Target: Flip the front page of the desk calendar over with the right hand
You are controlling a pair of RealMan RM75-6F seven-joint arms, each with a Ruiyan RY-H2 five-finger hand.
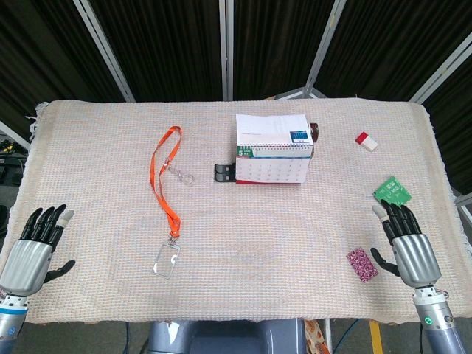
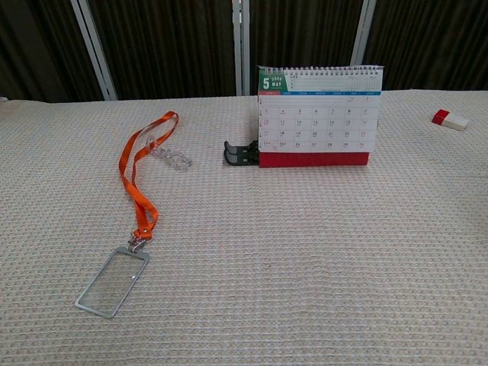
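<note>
- Desk calendar (image 1: 270, 151) is seen standing upright on the woven cloth (image 1: 243, 243) toward the table's far side, at about twelve o'clock from the centre; its front page, in the chest view (image 2: 319, 114), shows a month grid under a green corner marked 5, with a red strip along the base; the page is not yet flipped.
- Right hand (image 1: 408, 243) is held at about four o'clock, near the table's edge, well apart from the calendar; its fingers are extended and slightly spread, and nothing is held.
- Left hand (image 1: 35, 247) is held at about eight o'clock, fingers likewise extended and empty.
- An orange lanyard (image 1: 164, 177) with a clear badge holder (image 1: 166, 259) is laid at about ten o'clock, stretching toward the near side.
- A black clip (image 1: 223, 173) is set just beside the calendar's left end.
- A red-and-white eraser (image 1: 366, 141) is seen at about two o'clock; a green card (image 1: 391, 191) lies just beyond the right hand's fingertips; a small patterned packet (image 1: 361, 264) lies just beside that hand's thumb.
</note>
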